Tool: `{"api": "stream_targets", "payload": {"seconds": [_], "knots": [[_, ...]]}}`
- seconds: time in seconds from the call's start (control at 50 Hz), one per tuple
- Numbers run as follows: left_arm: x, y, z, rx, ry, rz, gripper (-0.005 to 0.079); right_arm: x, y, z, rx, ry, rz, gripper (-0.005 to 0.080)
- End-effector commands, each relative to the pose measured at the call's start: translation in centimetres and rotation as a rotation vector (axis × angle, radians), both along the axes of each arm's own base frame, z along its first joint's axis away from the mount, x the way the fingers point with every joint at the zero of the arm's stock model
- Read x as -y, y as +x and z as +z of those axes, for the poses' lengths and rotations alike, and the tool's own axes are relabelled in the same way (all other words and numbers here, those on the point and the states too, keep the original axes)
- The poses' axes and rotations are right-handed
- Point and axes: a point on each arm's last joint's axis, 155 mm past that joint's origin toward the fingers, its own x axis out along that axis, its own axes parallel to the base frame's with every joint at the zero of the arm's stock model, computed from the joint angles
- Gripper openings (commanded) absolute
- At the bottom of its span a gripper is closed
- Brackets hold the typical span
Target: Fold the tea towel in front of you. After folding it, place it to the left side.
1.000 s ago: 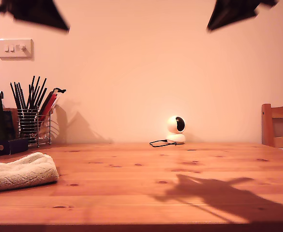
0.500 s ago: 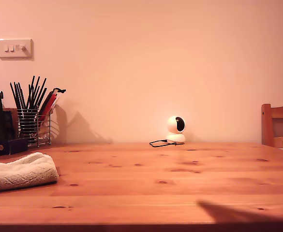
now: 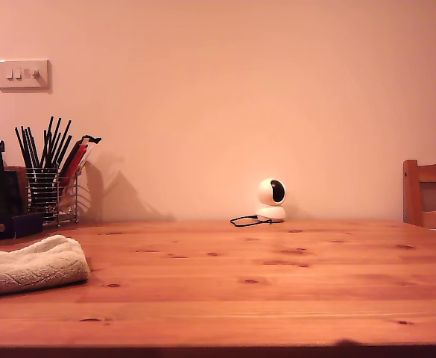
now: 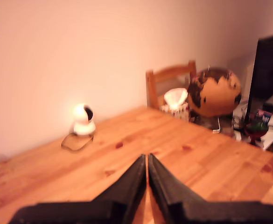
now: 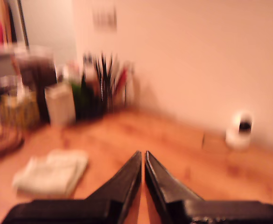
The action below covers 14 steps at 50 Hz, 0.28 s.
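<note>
The tea towel (image 3: 30,265) lies folded into a thick cream bundle on the wooden table (image 3: 262,298) at the exterior view's left edge. It also shows, blurred, in the second wrist view (image 5: 52,173), well apart from my second gripper (image 5: 143,156). That gripper is shut with nothing between its black fingers and hangs above the table. My first gripper (image 4: 147,158) is likewise shut and empty, held over bare wood and facing a chair. Neither arm shows in the exterior view.
A small white round camera (image 3: 271,200) with a black cable stands at the back by the wall. A wire holder of black sticks (image 3: 52,186) and dark boxes stand behind the towel. A wooden chair (image 3: 428,192) is at the exterior view's right; a globe (image 4: 214,93) stands beyond it.
Both arms, seen as dark shapes at the exterior view's top a second ago, have gone out of that view. Their shadow on the table has shrunk away. The towel has not moved.
</note>
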Motion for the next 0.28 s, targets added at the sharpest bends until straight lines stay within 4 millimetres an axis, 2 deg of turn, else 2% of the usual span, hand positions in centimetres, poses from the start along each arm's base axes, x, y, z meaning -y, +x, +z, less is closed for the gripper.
{"api": "stream_targets", "payload": {"seconds": [0.0,0.26], "knots": [[0.0,-0.2,0.4,0.015,-0.011,-0.003,-0.0021,0.0,-0.1,-1.4,-0.043,-0.018,0.0,-0.0013],[0.0,-0.2,0.3,0.011,-0.013,-0.003,-0.0021,0.7,-1.3,-6.6,-0.24,-0.106,-0.007,-0.0013]]}}
